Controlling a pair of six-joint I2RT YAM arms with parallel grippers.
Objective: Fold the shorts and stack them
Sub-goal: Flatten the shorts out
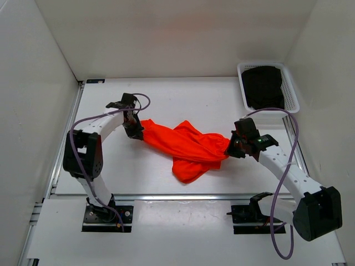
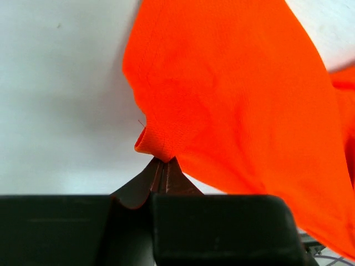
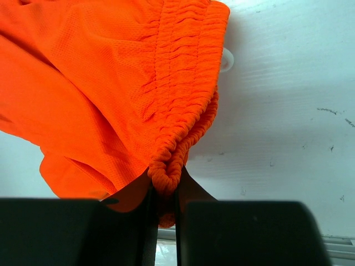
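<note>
Shorts (image 1: 191, 145) of bright orange-red fabric stretch between the left gripper (image 2: 164, 162) and the right gripper (image 3: 165, 185), their middle sagging onto the white surface (image 1: 183, 105) in a bunched fold that lies nearer the right gripper. The left gripper is closed tight on a hemmed corner of the cloth, a small fold pinched at its very fingertips, and the rest spreads away ahead of it and to its right. The right gripper is clamped on the gathered elastic waistband, which bulges between its fingers. The ribbed band runs on ahead of it, and a small white piece (image 3: 226, 60) peeks out beside the band's far end. Beyond the right gripper, well apart, a white basket (image 1: 294, 102) holds dark cloth (image 1: 262, 86)
</note>
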